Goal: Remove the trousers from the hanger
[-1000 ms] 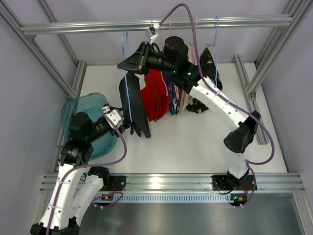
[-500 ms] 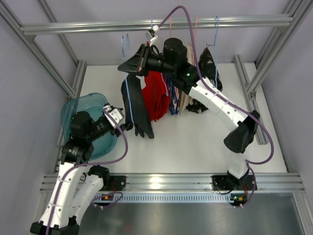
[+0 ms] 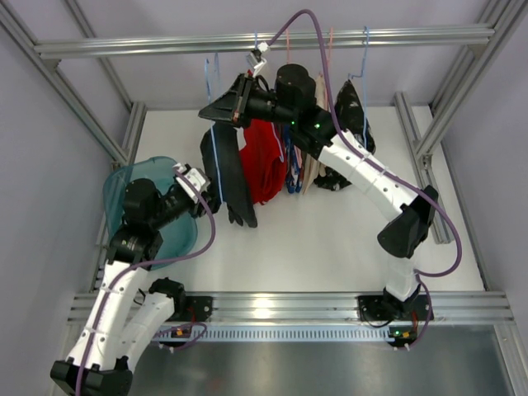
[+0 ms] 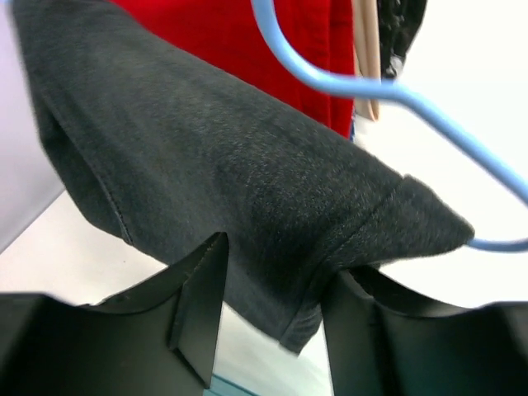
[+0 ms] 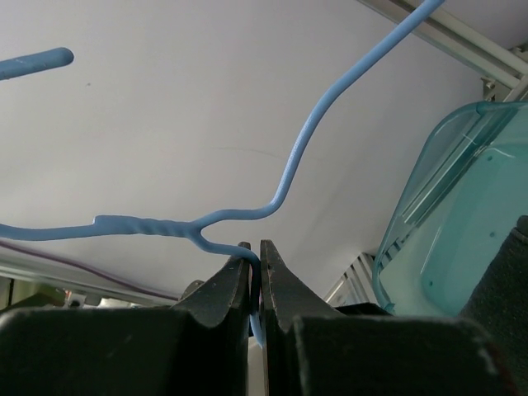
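Observation:
The black trousers hang folded over a blue wire hanger, and the red trousers hang just to their right. My right gripper is shut on the hanger's wire just below its twisted neck, the wire pinched between the fingers. My left gripper is at the lower left edge of the black trousers. In the left wrist view the black trousers dip between its jaws, which stand apart. The right finger touches the cloth, and a gap shows beside the left finger. The hanger and red trousers lie behind.
A teal plastic bin sits on the table at the left under my left arm, also in the right wrist view. More hangers with beige and black garments hang from the top rail. Aluminium frame posts border the table.
My left gripper has moved in against the black trousers and its jaws have narrowed around the hem. The right gripper has kept its grip on the hanger.

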{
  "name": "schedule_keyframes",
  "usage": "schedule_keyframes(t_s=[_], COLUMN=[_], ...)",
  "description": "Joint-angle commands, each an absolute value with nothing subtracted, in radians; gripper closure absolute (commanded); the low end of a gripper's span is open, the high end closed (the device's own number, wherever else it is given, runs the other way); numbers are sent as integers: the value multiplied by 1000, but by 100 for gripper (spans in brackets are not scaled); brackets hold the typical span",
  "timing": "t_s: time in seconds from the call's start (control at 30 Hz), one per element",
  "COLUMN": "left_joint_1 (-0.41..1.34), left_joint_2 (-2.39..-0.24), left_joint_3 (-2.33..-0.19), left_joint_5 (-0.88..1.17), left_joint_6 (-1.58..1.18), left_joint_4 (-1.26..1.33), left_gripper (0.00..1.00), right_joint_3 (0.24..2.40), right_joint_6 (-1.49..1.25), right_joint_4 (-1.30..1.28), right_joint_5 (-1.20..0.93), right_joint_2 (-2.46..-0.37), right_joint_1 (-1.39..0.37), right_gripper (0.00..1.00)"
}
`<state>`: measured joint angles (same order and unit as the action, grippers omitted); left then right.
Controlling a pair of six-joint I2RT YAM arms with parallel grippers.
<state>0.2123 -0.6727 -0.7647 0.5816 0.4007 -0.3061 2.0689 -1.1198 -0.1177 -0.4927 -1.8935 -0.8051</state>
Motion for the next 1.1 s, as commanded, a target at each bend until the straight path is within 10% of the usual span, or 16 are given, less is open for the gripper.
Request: schedule_keyframes(t_s=[0.0,0.23,1.07], left_joint_1=[215,215,175], left_joint_2=[-661,-644,-841], left_joint_3=[-776,-813,-1614], left_joint_5=[535,471,-26], left_joint_6=[316,138,-114], left_joint_4=[-134,-52,-172], left_gripper=[52,100,100], right_joint_3=[2111,2095,1712], right_joint_6=[-1147,-1121,-897], right_joint_4=[17,15,21], right_joint_5=[-500,-505,-634], right_joint_2=[-1827,-1832,-1805], right_joint_1=[-819,-819,-753], right_gripper=[100,100,100])
